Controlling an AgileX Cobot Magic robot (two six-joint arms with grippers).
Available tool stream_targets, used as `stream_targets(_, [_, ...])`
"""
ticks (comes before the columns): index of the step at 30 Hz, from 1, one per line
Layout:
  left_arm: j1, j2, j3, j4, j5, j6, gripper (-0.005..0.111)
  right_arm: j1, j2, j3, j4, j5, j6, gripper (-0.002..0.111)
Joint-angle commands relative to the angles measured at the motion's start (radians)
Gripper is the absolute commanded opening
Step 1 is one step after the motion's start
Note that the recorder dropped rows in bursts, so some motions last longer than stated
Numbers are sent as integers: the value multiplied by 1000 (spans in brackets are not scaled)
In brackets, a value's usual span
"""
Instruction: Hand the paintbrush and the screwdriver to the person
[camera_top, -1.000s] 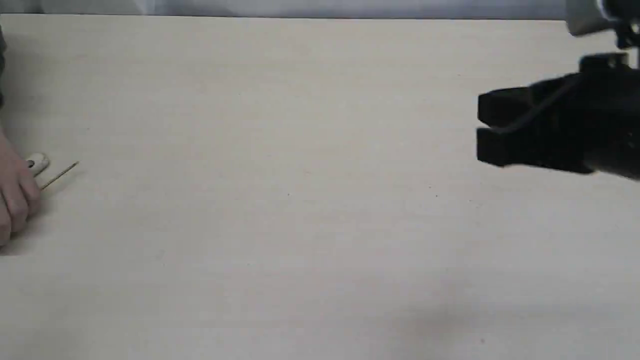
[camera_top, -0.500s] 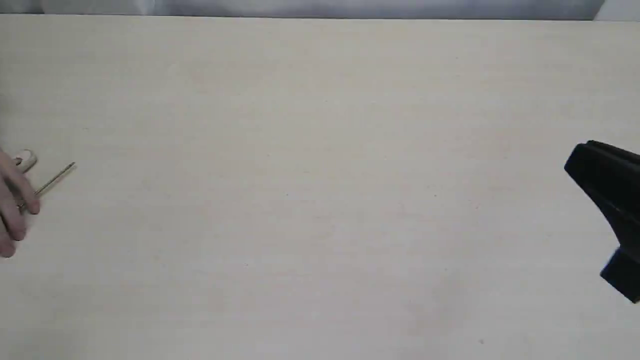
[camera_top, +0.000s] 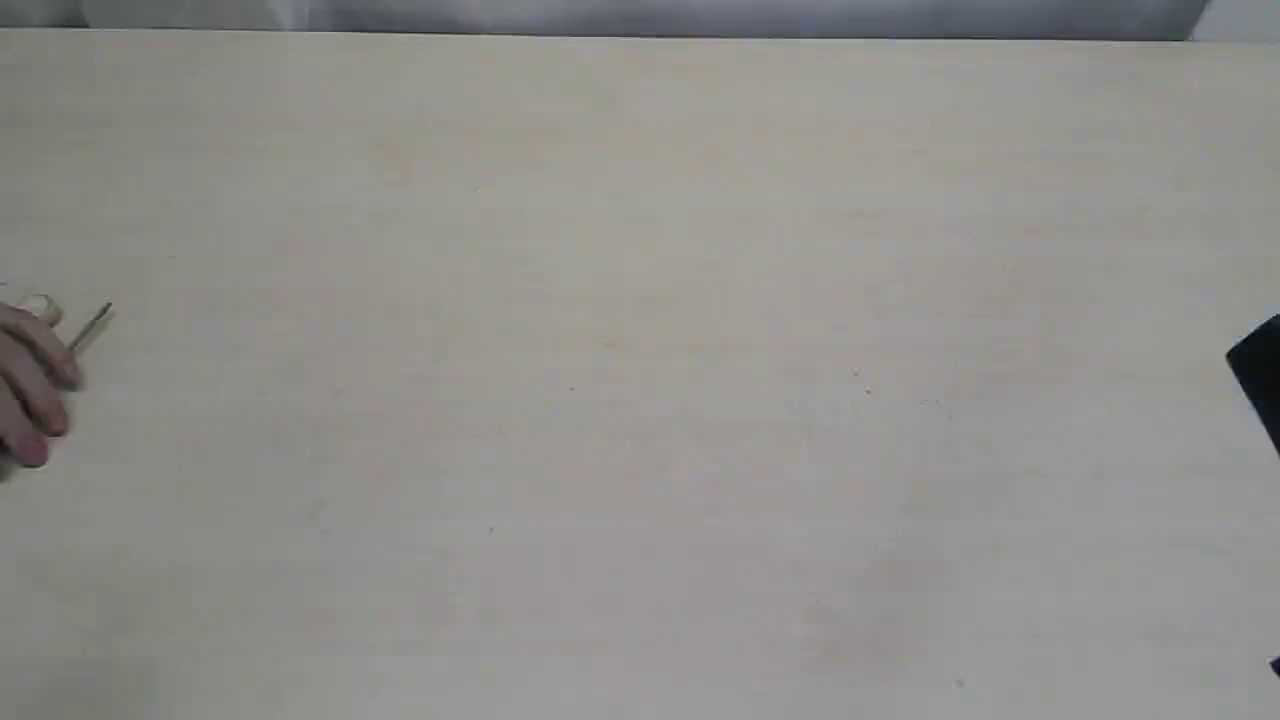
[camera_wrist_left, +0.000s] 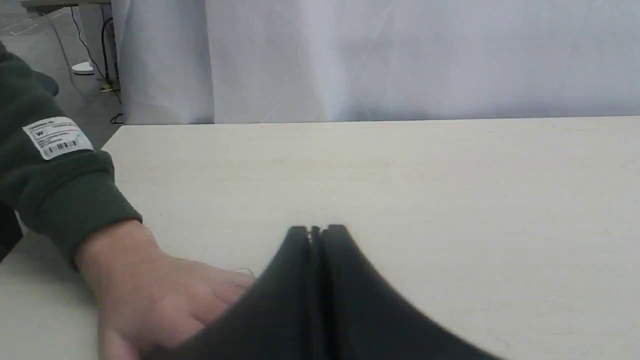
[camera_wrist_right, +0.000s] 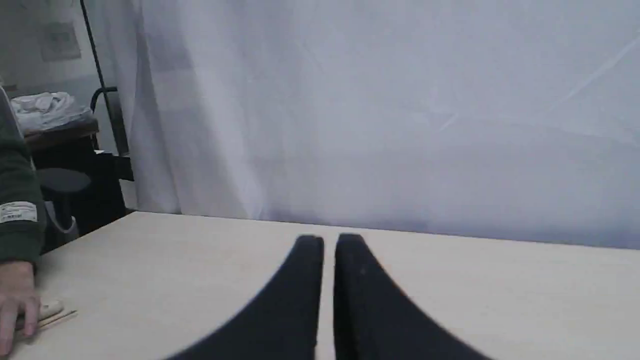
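At the table's far left edge the person's hand (camera_top: 30, 390) lies over both tools. Only the screwdriver's thin metal shaft (camera_top: 93, 326) and the rounded wooden end of the paintbrush handle (camera_top: 40, 308) stick out past the fingers. In the right wrist view the hand (camera_wrist_right: 15, 305) shows again, with the brush handle (camera_wrist_right: 50, 307) and the shaft (camera_wrist_right: 62, 316). My left gripper (camera_wrist_left: 316, 230) is shut and empty, just beside the hand (camera_wrist_left: 150, 295) and its dark green sleeve (camera_wrist_left: 50, 175). My right gripper (camera_wrist_right: 330, 241) is shut to a thin slit, empty, far from the hand.
The pale table (camera_top: 640, 350) fills the exterior view, and a black part of my right arm (camera_top: 1258, 375) shows at its right edge. A white curtain (camera_wrist_right: 400, 110) hangs behind the table. A dark chair and desk (camera_wrist_right: 75, 185) stand beyond the left corner.
My right arm has drawn back to the right, almost out of the exterior view. The hand has pulled the screwdriver and brush further left, so less of them shows.
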Motion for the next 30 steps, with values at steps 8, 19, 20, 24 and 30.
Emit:
stream_targets(8, [-2, -2, 2, -3, -2, -2, 0, 2, -100, 6, -9, -18, -177, 4])
stream_targets(19, [-2, -2, 2, -3, -2, -2, 0, 2, -100, 6, 2, 15, -221, 4])
stream_targets(20, [-2, -2, 2, -3, -2, -2, 0, 2, -100, 6, 2, 15, -221, 4])
stream_targets(24, [-2, -2, 2, -3, -2, -2, 0, 2, -100, 6, 29, 88, -171, 4])
stream_targets(30, [-2, -2, 2, -3, -4, -2, 0, 2, -100, 6, 29, 227, -178, 4])
